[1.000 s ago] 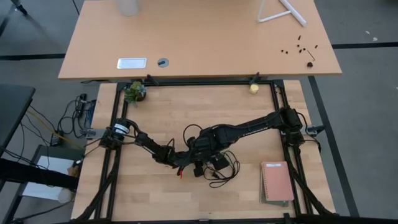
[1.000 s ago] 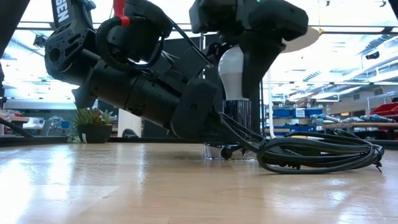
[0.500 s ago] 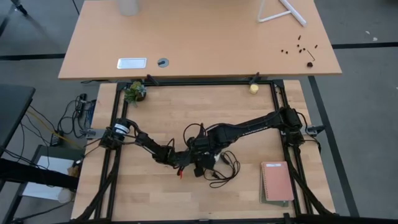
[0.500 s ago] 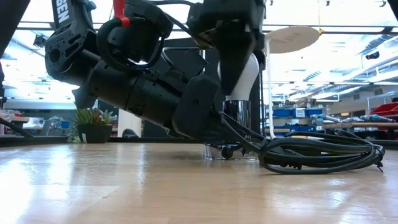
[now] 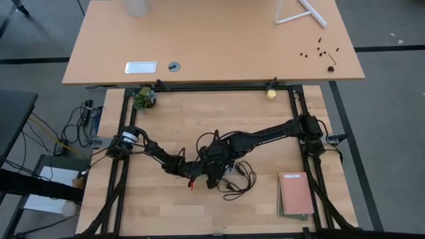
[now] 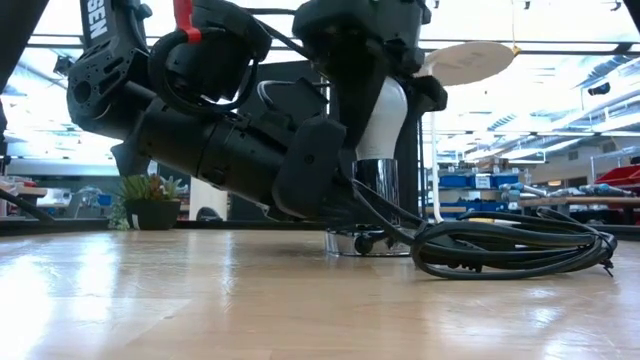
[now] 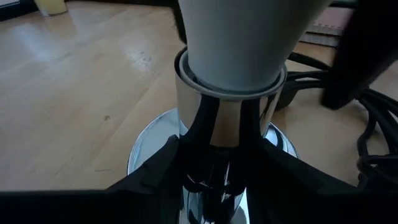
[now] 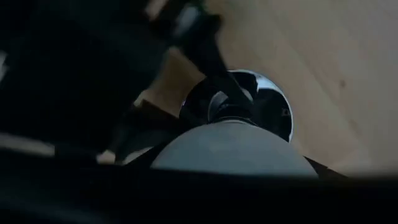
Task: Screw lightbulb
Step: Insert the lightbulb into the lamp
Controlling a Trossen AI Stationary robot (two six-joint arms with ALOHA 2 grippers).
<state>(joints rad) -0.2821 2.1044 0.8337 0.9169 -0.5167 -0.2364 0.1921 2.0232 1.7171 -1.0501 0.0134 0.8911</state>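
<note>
Right gripper [image 6: 375, 110] comes down from above, its fingers clasped around the lightbulb [image 6: 381, 122] — the white bulb stands upright in the chrome socket [image 6: 373, 205] near the table's middle. The left gripper [image 7: 214, 158] reaches in low from the side, fingers pinched on the socket's shiny neck just under the bulb. The coiled black cord [image 6: 515, 245] lies just beside the socket's base.

Lightbulb [image 7: 239, 43] top cut off by frame edge; screw base hidden inside socket [image 7: 217, 118].
</note>
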